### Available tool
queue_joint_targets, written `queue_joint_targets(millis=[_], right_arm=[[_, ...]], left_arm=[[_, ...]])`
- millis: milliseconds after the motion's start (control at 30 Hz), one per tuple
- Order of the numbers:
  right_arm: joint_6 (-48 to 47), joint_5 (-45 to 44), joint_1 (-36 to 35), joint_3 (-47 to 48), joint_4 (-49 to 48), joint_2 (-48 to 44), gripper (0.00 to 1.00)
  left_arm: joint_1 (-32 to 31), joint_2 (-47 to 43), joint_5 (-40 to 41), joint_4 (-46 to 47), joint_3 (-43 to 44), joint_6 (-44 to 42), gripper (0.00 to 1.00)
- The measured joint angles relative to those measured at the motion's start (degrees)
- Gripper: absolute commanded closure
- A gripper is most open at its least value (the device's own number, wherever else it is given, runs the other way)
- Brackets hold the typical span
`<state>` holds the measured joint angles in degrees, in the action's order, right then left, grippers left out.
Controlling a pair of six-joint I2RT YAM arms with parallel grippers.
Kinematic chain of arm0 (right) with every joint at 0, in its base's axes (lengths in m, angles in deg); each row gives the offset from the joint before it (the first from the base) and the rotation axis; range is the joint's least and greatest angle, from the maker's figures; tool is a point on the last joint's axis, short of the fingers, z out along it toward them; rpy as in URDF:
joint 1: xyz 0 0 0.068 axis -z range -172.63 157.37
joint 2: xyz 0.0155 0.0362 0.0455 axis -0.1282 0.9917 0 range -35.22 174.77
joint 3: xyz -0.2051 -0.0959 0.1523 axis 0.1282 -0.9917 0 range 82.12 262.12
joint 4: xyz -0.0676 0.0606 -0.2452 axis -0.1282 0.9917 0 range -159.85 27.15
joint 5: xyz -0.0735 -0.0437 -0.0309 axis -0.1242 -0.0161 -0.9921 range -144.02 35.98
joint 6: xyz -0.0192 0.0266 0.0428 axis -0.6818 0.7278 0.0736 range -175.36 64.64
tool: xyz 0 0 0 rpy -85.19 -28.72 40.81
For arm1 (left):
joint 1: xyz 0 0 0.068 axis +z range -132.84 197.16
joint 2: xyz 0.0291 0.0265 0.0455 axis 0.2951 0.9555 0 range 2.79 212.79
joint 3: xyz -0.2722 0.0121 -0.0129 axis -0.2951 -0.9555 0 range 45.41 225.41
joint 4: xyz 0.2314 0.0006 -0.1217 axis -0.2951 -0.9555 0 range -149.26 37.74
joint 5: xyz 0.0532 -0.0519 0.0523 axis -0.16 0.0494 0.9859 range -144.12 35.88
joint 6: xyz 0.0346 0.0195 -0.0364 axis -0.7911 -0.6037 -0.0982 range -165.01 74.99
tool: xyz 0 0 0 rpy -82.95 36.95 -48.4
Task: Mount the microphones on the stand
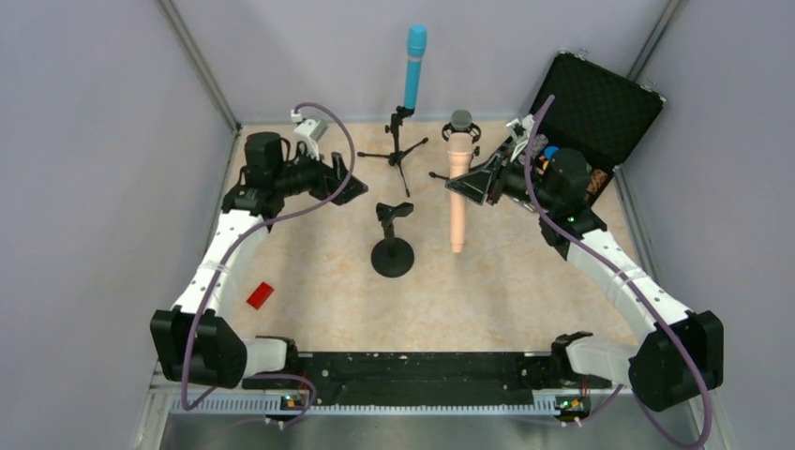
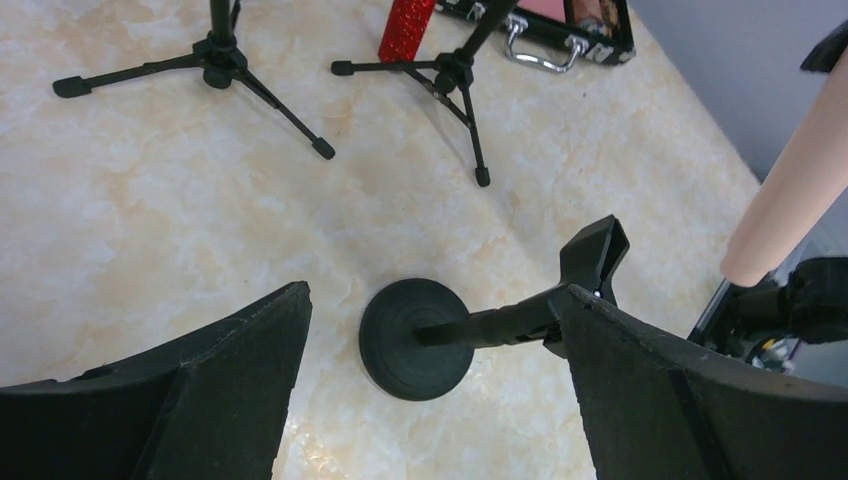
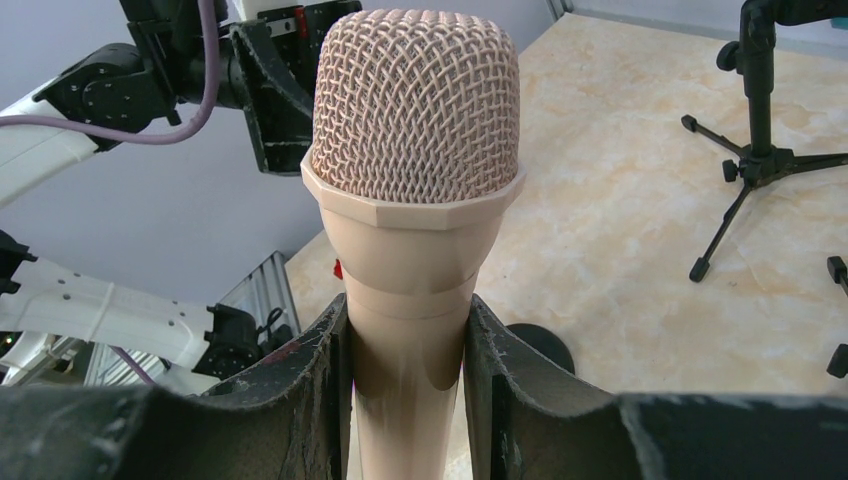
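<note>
The right arm bends in, and the right gripper squeezes the peach microphone above the surface. The left gripper is wide open and empty, near the round stand.

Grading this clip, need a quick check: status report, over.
Left tool open, facing round-base stand, clip empty. Right tool shut on peach microphone, held aloft. Teal microphone up on tripod. Nothing blocking the stand.

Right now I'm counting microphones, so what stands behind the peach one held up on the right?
A red microphone on a tripod stand. From above only its silver head shows past the peach microphone; its body is covered there.
</note>
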<state>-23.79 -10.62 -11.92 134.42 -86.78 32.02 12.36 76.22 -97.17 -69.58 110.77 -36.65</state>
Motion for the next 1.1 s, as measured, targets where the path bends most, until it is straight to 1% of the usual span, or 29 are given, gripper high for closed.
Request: queue_joint_targets(millis=[167, 233, 467, 700, 800, 900, 1100], right_arm=[[0.0, 0.0, 0.0, 0.0, 0.3, 0.0, 1.0], [0.0, 0.0, 0.0, 0.0, 0.3, 0.0, 1.0], [0.0, 0.0, 0.0, 0.0, 0.2, 0.0, 1.0], [0.1, 0.4, 0.0, 0.0, -1.3, 0.2, 1.0], [0.2, 0.2, 0.0, 0.0, -2.6, 0.6, 1.0], [0.5, -0.3, 0.0, 0.0, -4.3, 1.2, 1.0], [1.6, -0.6, 0.0, -0.1, -7.5, 2.5, 1.0]], left_arm=[[-6.1, 0.1, 3.6, -6.9, 3.7, -9.7, 0.01], [-7.8, 0.1, 3.7, -8.2, 4.5, -12.8, 0.04], [-10.3, 0.3, 1.6, -9.9, 5.1, -19.8, 0.05], [-12.3, 1.0, -3.2, -9.9, 5.2, -23.6, 0.08], [-13.4, 1.2, -3.3, -9.9, 5.2, -23.8, 0.07], [-14.6, 1.1, -2.4, -9.4, 4.9, -23.7, 0.05], [-15.6, -2.0, -2.2, -5.2, -1.9, -24.4, 0.03]])
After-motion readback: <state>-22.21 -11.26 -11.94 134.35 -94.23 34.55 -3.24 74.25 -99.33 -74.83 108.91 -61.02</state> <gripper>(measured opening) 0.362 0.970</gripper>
